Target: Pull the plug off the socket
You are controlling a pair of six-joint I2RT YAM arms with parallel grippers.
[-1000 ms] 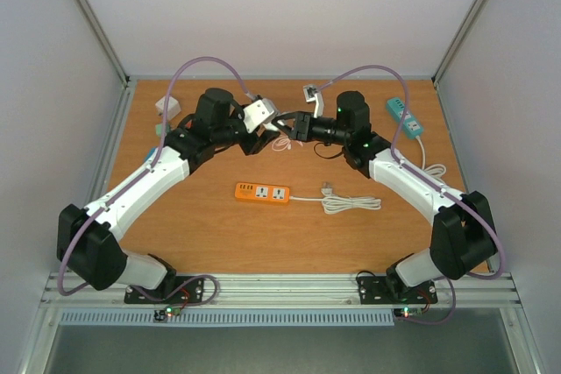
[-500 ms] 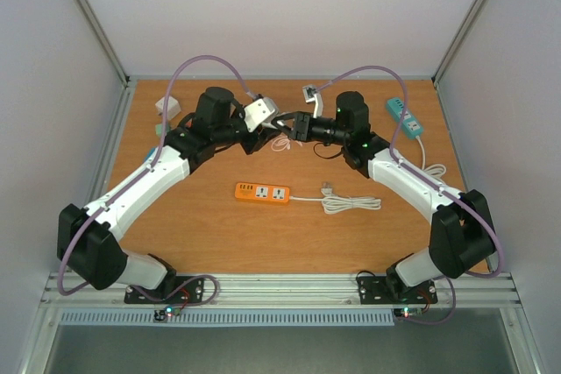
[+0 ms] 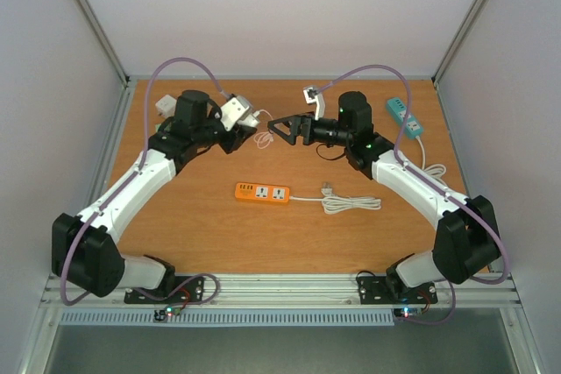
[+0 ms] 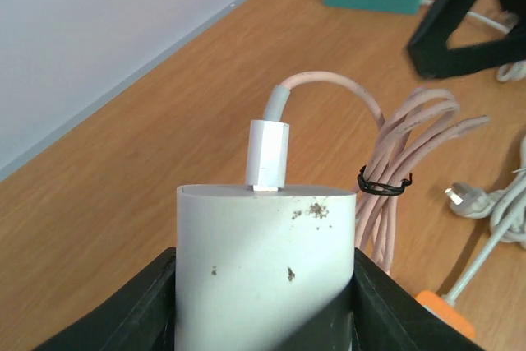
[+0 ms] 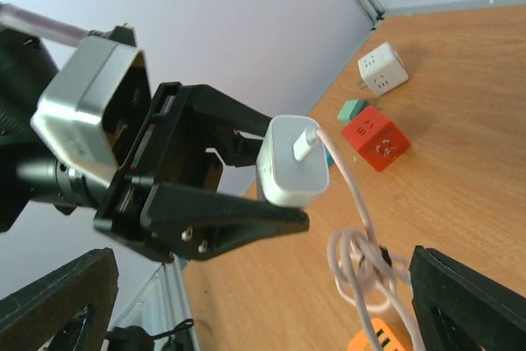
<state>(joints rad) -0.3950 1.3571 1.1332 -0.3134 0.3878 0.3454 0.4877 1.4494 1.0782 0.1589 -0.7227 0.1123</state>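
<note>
Plug [image 4: 268,154] sits seated in the end face of the charger [image 4: 263,228], not yet pulled. Both are held up above the bench [image 4: 107,195] toward its far middle. The left pincer [image 4: 265,285] is clenched on the charger's two flanks, low on the body. That leaves the plug end bare and facing the other arm. I judge this is the point of the hold: to brace the socket while the plug is drawn out.

The right pincer [image 3: 280,127] stands spread wide, grasping nothing, a little apart from the plug and aimed at it. The cable [image 4: 411,133] loops off the plug and hangs as a tied bundle beside the charger, so slack should not resist a pull.

Open room lies between the two arms and toward the right. The back wall [image 3: 263,6] is near behind them. An orange strip [image 3: 262,192] lies on the bench nearer the bases, well apart.
</note>
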